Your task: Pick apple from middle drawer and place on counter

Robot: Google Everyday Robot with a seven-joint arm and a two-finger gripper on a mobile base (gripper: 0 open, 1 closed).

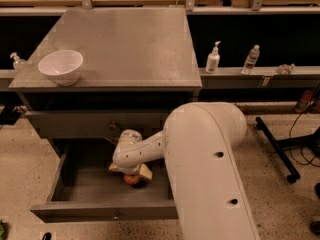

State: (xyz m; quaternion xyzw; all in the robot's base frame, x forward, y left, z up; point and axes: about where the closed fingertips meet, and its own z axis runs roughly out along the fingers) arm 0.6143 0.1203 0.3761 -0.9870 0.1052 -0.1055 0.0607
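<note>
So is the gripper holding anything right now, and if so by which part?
No, nothing. The gripper is down in the open middle drawer, directly over the apple, covering its top; it is open.

Soft light from above brightens the counter (130,44), while the tool (131,174) sits in the dim, shadowed middle drawer (85,186).

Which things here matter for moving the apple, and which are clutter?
Job: small round red apple; open grey middle drawer; flat grey counter; gripper, down in that drawer at the apple.
Clutter: white round bowl on the counter; white pump bottle; clear plastic bottle.
</note>
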